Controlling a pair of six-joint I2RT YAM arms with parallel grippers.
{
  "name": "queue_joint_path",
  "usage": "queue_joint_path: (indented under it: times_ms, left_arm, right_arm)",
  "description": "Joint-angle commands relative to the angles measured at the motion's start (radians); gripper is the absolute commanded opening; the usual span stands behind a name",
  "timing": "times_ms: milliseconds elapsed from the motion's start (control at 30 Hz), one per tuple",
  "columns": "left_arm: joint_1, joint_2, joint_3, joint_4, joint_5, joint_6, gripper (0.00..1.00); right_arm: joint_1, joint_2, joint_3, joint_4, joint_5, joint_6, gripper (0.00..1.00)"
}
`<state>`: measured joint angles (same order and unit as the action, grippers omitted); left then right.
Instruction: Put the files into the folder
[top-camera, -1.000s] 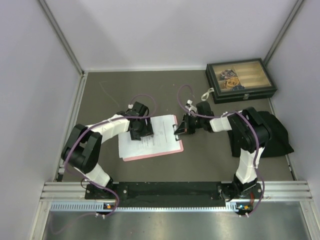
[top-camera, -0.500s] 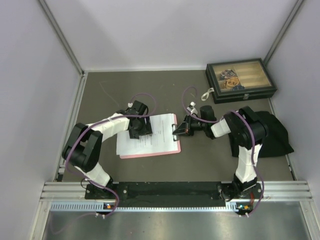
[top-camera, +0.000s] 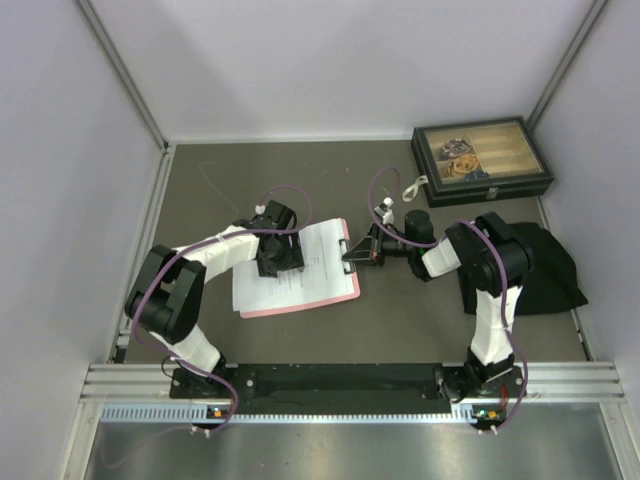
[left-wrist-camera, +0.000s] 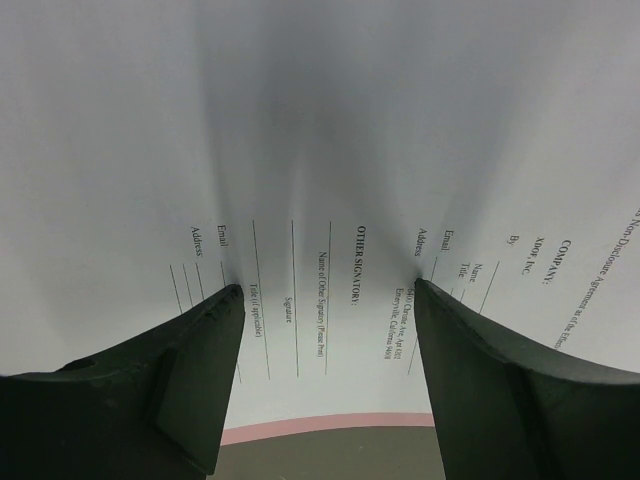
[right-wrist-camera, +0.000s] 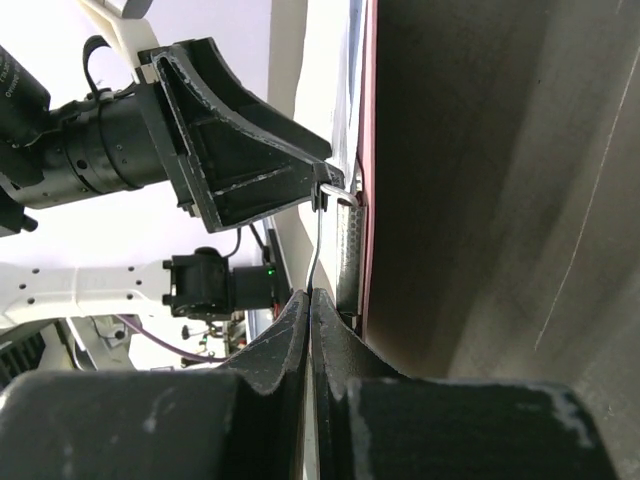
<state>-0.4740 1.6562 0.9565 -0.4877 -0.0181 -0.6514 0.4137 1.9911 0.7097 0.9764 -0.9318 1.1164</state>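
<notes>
Where the files lie: middle-left of the top view, white files (top-camera: 314, 262) stacked on the pink folder (top-camera: 300, 308), which sits flat on the grey counter (top-camera: 400, 320); the paper overhangs the folder's left edge a little.
Top sheet: sparse print, with signature lines readable in the left wrist view. The second sheet cannot be told apart beneath it.
Left pincer (top-camera: 282, 256): fingers spread, both fingertips (left-wrist-camera: 212, 330) pressed down on the paper, nothing held between them.
Right pincer (top-camera: 358, 256): closed on the thin metal lever of the clip (right-wrist-camera: 346, 250) at the folder's right short edge.
Paper handling: judged light, limp and slick sheet on sheet; likely to buckle if shoved edge-on. Better moved by flat pressure from above and sliding than by pinching.
Folder handling: judged stiff and thin, likely to skate on the counter unless held. The clip lever is the one good hold; it is probably sprung, so it wants a firm squeeze.
Risk: the sheets' right edge may butt against the clip instead of passing beneath. Whether it is under cannot be told.
</notes>
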Motion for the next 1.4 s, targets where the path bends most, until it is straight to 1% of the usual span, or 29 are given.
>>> queue_joint_path:
  times_ms: [0,233,400,500,667,800,933,1000,1067,1133,1167,1200,1267,1333,1367]
  left_arm:
    - [-0.024,0.111,-0.047,0.089,0.113,-0.030,0.73]
    - [-0.069,0.109,-0.032,0.121,0.170,-0.054,0.76]
    - [-0.092,0.096,-0.032,0.155,0.210,-0.062,0.79]
    - [-0.097,0.094,-0.027,0.158,0.236,-0.057,0.81]
    - [-0.098,0.053,-0.012,0.132,0.224,-0.045,0.86]
    - [-0.098,0.005,0.030,0.063,0.182,-0.021,0.88]
    - [-0.098,-0.059,0.086,-0.015,0.147,0.002,0.93]
    - [-0.098,-0.111,0.105,-0.054,0.133,0.015,0.98]
    - [-0.098,-0.140,0.137,-0.092,0.080,0.025,0.98]
    - [-0.095,-0.179,0.163,-0.167,0.028,0.036,0.98]
    - [-0.091,-0.200,0.169,-0.189,-0.062,0.041,0.98]
    - [-0.086,-0.211,0.171,-0.239,-0.104,0.039,0.98]
    - [-0.052,-0.245,0.157,-0.273,-0.164,0.032,0.98]
    - [-0.016,-0.269,0.119,-0.307,-0.177,0.019,0.98]
    - [0.030,-0.300,0.102,-0.318,-0.190,0.001,0.98]
  right_arm:
    - [0.022,-0.002,0.019,0.110,-0.064,0.016,0.00]
    - [0.022,-0.005,0.028,0.038,-0.044,-0.042,0.00]
    - [0.020,-0.003,0.031,-0.044,-0.012,-0.099,0.00]
    - [0.020,0.002,0.025,-0.045,-0.001,-0.109,0.00]
    - [0.020,0.021,0.019,-0.024,0.004,-0.102,0.00]
    - [0.004,0.029,0.004,0.007,0.004,-0.087,0.00]
    - [-0.013,0.031,-0.006,-0.004,-0.005,-0.104,0.00]
    - [-0.015,0.031,-0.006,-0.027,-0.006,-0.116,0.00]
    - [-0.013,0.032,-0.004,-0.031,-0.004,-0.124,0.00]
    - [-0.013,0.037,-0.001,-0.035,-0.006,-0.125,0.00]
    - [-0.013,0.038,0.000,-0.033,-0.006,-0.125,0.00]
    - [-0.013,0.038,0.000,-0.035,-0.007,-0.127,0.00]
    - [-0.013,0.038,0.004,-0.035,-0.007,-0.125,0.00]
    - [-0.013,0.037,0.007,-0.035,-0.009,-0.124,0.00]
    - [-0.013,0.037,0.007,-0.033,-0.010,-0.124,0.00]
